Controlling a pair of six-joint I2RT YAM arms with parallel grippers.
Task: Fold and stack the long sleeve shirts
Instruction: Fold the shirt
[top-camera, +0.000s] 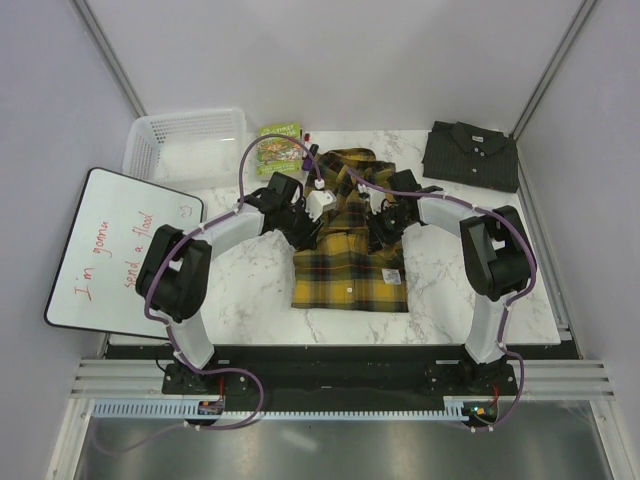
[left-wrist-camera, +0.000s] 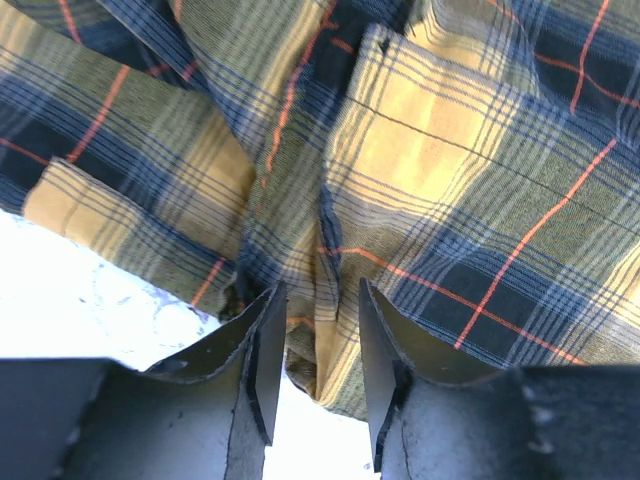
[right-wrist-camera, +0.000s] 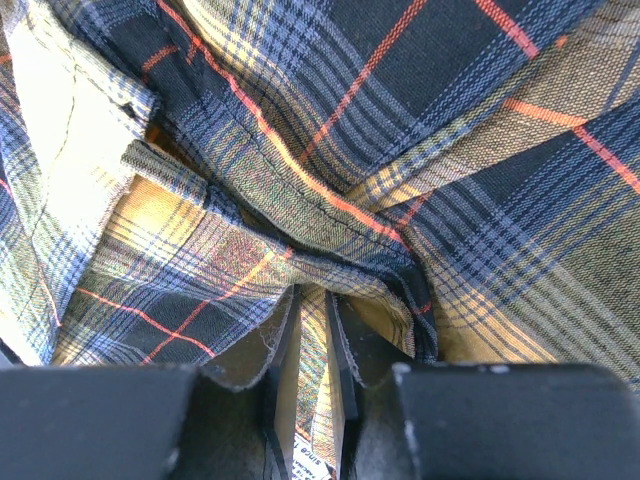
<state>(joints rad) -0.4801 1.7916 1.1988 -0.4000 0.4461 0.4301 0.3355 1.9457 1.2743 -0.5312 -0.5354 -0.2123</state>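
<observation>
At the far left, a whiteboard (top-camera: 110, 250) is lying half over the edge of the table (top-camera: 250, 290), away from the work. Red handwriting on it is being shown to the top camera and seems to read "I'm gonna send a flood!", though the last word is not sure. Behind it a white basket (top-camera: 190, 118) and a green packet (top-camera: 280, 142) are being kept at the far side. The print on the packet is too small to be read.

The left gripper (left-wrist-camera: 315, 300) is being held low over the left part of the plaid shirt (top-camera: 350, 280), which is lying in the middle of the table, its lower half flat and its upper half bunched between the two arms. In the left wrist view a hanging fold of the plaid is standing between the jaws, which are a little apart. Whether the fold is really being pinched cannot be told.

The right gripper (right-wrist-camera: 312, 300) is being pressed onto the right part of the same shirt, and its jaws are being closed tightly on a thin edge of the cloth. Probably both sides are being taken together so that the upper half can be folded evenly. A small white label (right-wrist-camera: 300, 455) is lying free on the flat cloth just in front of this gripper, its print unreadable.

At the far right corner the grey shirt (top-camera: 472, 155) is lying already folded, well apart, likely as the base of the stack. Its collar tag cannot be read.
</observation>
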